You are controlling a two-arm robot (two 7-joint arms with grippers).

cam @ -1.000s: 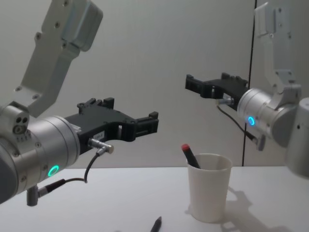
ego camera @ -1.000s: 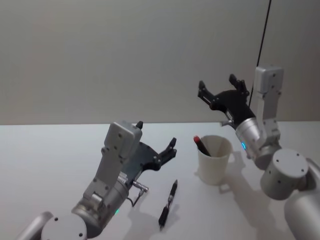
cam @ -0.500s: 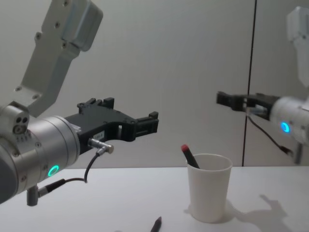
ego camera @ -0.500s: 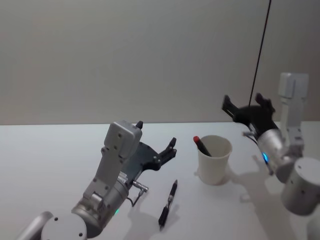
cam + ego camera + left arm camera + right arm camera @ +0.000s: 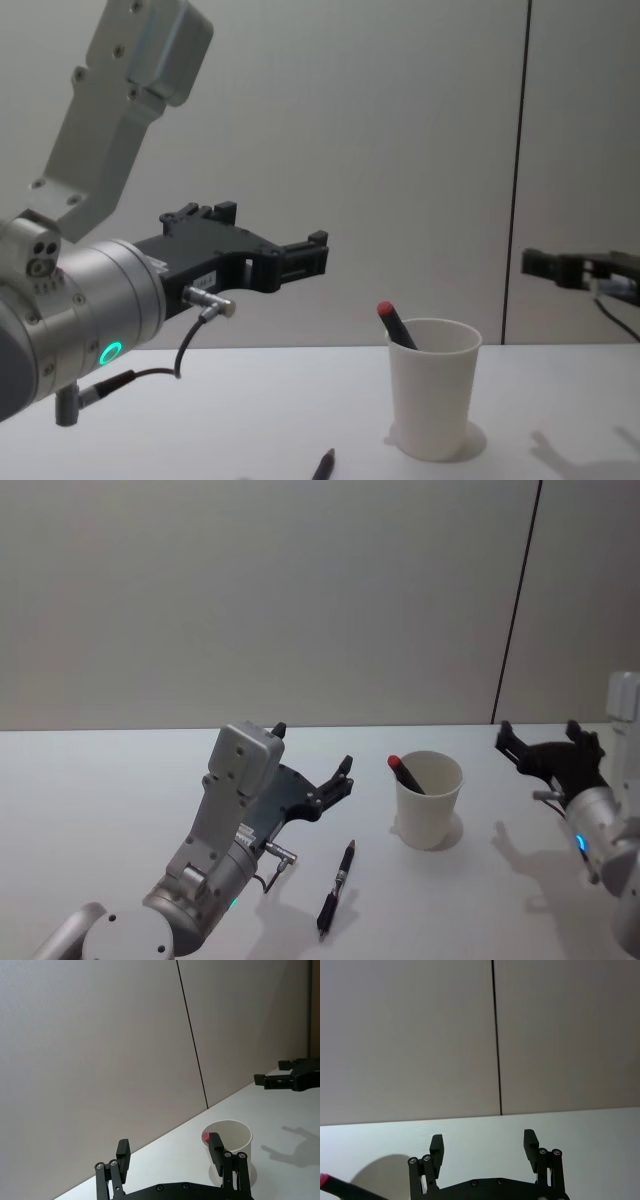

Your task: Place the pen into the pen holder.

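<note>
A black pen (image 5: 337,887) lies on the white table in front of the pen holder (image 5: 430,802), a white paper cup; its tip shows in the chest view (image 5: 323,465). A red-capped pen (image 5: 404,771) leans inside the cup (image 5: 434,400). My left gripper (image 5: 312,747) hovers open and empty above the table, left of the cup and behind the lying pen (image 5: 272,235) (image 5: 169,1145). My right gripper (image 5: 538,730) is open and empty, well right of the cup (image 5: 545,265) (image 5: 483,1140).
The white table (image 5: 120,800) runs back to a plain grey wall with a dark vertical seam (image 5: 515,610). Bare tabletop lies on the left and between the cup and the right gripper.
My right gripper has pulled back from above the cup, moving right and down, still open. The left arm, the lying pen and the cup have not moved.
</note>
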